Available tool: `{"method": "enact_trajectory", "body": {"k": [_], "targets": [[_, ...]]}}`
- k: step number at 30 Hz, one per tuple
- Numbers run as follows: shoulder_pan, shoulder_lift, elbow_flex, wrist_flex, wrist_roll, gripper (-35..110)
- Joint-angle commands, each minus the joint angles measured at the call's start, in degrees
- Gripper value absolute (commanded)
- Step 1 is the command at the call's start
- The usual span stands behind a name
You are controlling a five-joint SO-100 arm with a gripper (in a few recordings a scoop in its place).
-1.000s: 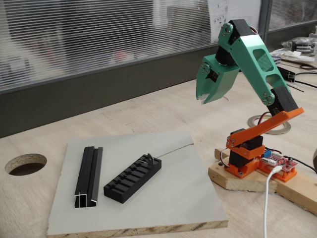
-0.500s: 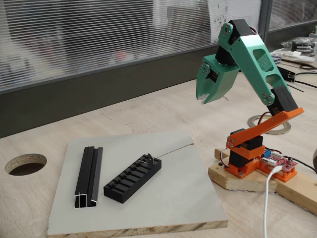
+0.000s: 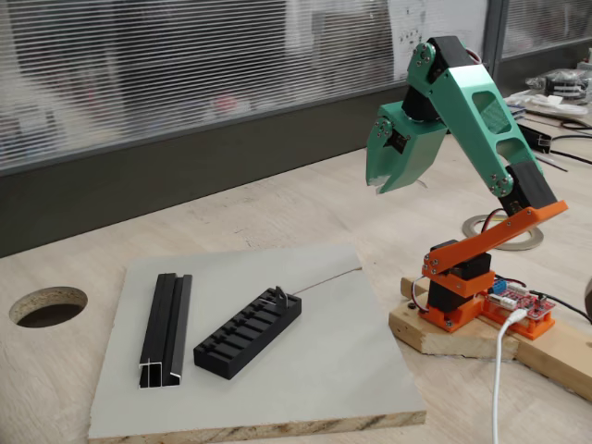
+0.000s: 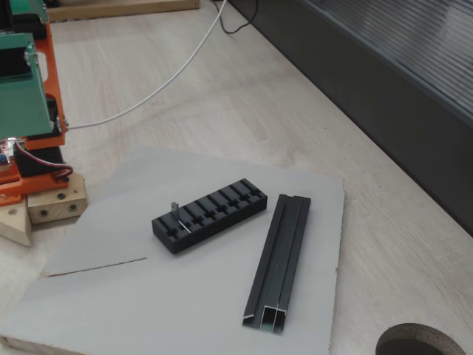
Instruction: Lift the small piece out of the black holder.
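Note:
The black holder point(image 3: 250, 333) point(image 4: 211, 214), a slotted comb-like block, lies on a grey board point(image 3: 324, 370) point(image 4: 133, 303). The small piece point(image 3: 280, 294) point(image 4: 174, 211) is a thin greyish plate standing upright in a slot at one end of the holder, the end nearer the arm. My green gripper point(image 3: 376, 187) hangs high in the air, well above and to the right of the holder in a fixed view. It points down, its jaws look closed together, and there is nothing between them.
A longer black grooved rail point(image 3: 166, 328) point(image 4: 279, 259) lies beside the holder on the board. The arm's orange base point(image 3: 462, 287) point(image 4: 22, 96) sits on a wooden block at the board's edge. A round hole point(image 3: 48, 305) point(image 4: 421, 344) is cut in the table. A white cable point(image 3: 499, 379) point(image 4: 148, 92) trails away.

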Motion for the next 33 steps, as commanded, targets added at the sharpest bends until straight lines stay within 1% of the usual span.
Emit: {"method": "enact_trajectory", "body": {"k": [1,5,10,14,20,24,27,33], "targets": [[-1.9,0.5,0.1,1.7,10.4,15],[-12.7,0.4,0.1,1.7,26.6,15],[-26.0,-1.9,0.1,1.7,50.2,15],[-33.2,-7.0,0.1,1.7,69.2,14],[-41.7,-16.8,0.1,1.7,91.9,14],[-44.1,-21.4,-0.2,1.7,104.2,14],[-45.5,-22.5,-0.7,1.7,110.4,14],[-45.2,-22.6,-0.4,1.7,112.0,14]]}}
